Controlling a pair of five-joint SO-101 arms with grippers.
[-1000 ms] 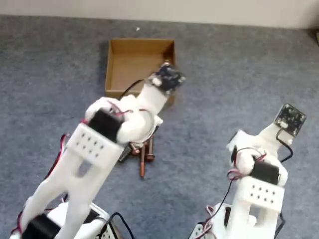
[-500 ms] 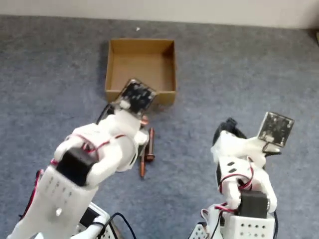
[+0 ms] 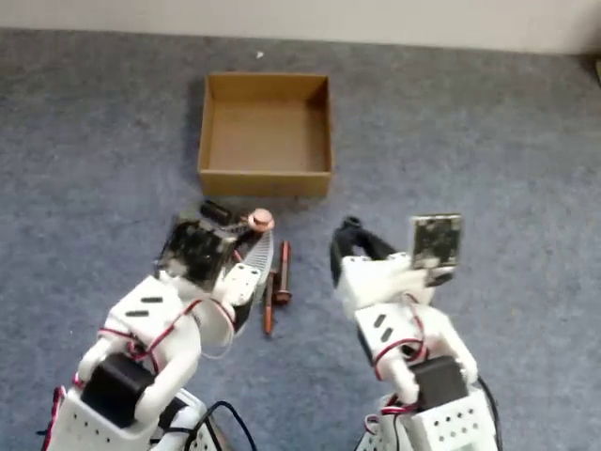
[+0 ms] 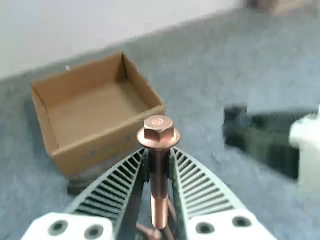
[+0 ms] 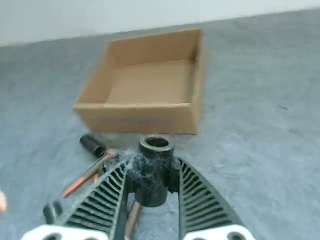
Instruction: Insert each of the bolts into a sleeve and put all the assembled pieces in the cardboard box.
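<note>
My left gripper point(image 4: 158, 156) is shut on a copper bolt point(image 4: 158, 172), held upright with its hex head point(image 3: 260, 221) up, just in front of the cardboard box point(image 3: 266, 122). To its right, apart from it, my right gripper point(image 5: 153, 168) is shut on a black sleeve point(image 5: 153, 172) with its bore facing up; in the high view that sleeve point(image 3: 349, 242) is a short way from the bolt. Two more bolts point(image 3: 280, 274) lie on the carpet between the arms. A loose black sleeve point(image 5: 93, 145) lies near the box front. The box point(image 5: 145, 85) holds nothing.
Grey carpet covers the whole floor. A pale wall runs along the far edge behind the box. The other arm's sleeve point(image 4: 260, 142) shows off to the side in the left wrist view. Open carpet lies left and right of the box.
My left arm has risen a little in front of the box, carrying the bolt. My right arm has swung left toward the middle with the sleeve.
</note>
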